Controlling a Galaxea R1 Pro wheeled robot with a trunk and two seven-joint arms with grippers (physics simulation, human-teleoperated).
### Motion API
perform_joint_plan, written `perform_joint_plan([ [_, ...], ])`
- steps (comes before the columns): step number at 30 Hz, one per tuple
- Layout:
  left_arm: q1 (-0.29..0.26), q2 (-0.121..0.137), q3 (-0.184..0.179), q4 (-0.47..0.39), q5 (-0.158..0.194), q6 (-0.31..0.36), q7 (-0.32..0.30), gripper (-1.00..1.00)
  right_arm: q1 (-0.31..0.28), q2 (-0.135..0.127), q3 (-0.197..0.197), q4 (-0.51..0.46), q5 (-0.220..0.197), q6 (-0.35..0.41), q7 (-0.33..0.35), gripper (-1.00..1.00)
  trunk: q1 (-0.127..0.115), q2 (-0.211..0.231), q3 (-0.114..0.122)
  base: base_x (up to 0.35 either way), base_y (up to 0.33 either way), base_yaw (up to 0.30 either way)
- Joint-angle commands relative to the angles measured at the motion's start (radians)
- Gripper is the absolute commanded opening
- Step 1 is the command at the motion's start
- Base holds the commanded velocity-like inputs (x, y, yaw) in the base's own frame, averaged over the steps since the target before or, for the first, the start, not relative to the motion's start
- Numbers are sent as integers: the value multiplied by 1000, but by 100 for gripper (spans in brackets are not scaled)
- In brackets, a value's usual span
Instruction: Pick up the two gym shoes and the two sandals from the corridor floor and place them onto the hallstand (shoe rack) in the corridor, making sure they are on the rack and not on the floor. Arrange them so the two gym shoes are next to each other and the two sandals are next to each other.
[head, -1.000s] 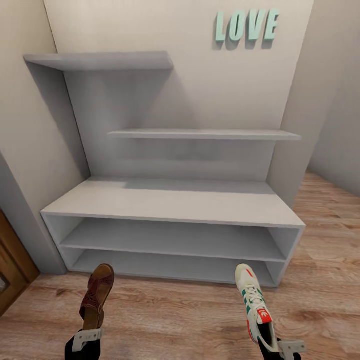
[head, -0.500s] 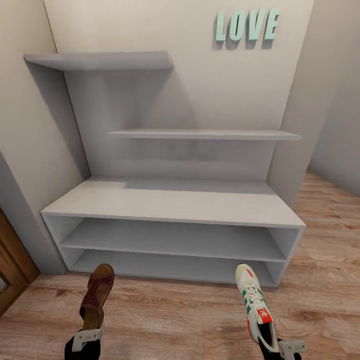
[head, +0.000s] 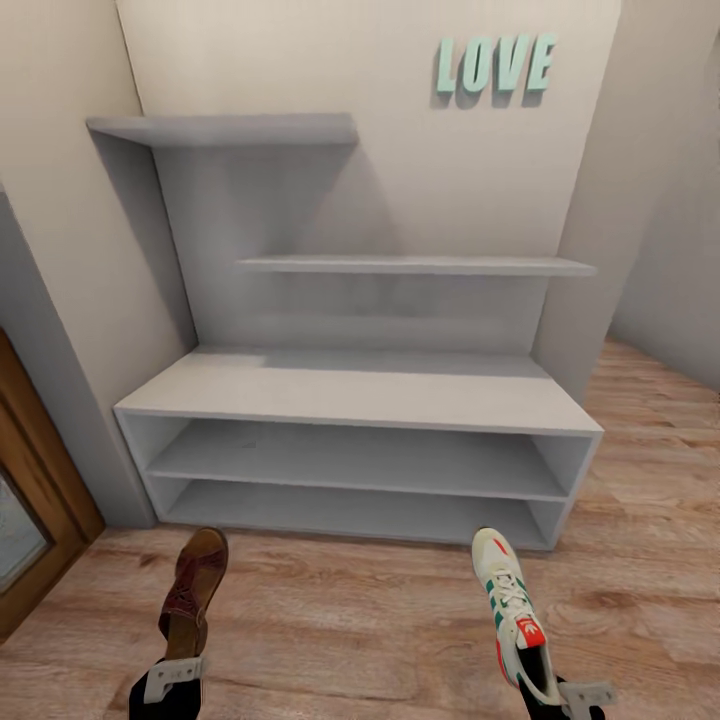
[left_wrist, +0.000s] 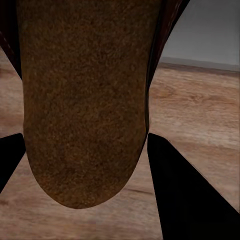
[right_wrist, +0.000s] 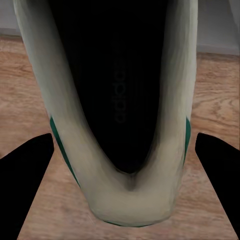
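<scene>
A dark brown sandal (head: 193, 590) hangs above the corridor floor (head: 350, 620) at the lower left of the head view, held at its heel by my left gripper (head: 172, 678). In the left wrist view its tan footbed (left_wrist: 85, 100) sits between the two dark fingers (left_wrist: 185, 195). A white gym shoe (head: 510, 610) with green stripes and a red patch is held at its heel by my right gripper (head: 570, 697). The right wrist view looks into that gym shoe (right_wrist: 120, 110). The pale grey hallstand (head: 360, 390) stands ahead with both compartments bare.
Two staggered wall shelves (head: 415, 265) hang above the hallstand, under teal LOVE letters (head: 495, 62). A brown wooden door frame (head: 40, 480) stands at the left. A wall corner (head: 580, 250) juts out on the right, with more floor beyond it.
The whole head view has shifted: the hallstand now sits further right and slightly smaller, and more of the door shows at left. Both shoes stay held in the same place.
</scene>
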Motion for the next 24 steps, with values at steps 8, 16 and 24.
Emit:
perform_joint_plan([
  [8,-2,2,-5,-1,4,3,-3,-100,-1,-4,-10,0,9,-4,5,-100,-1,0,-1,-62,21,0],
  [16,-33,6,-9,-1,-5,120,-6,-100,-1,-18,-147,-1,8,-4,3,-100,-1,0,-1,-5,2,0],
  [24,-240,1,-16,-10,-9,414,-21,-100,-1,-78,-485,-9,9,2,4,-100,-1,0,-1,0,0,0],
])
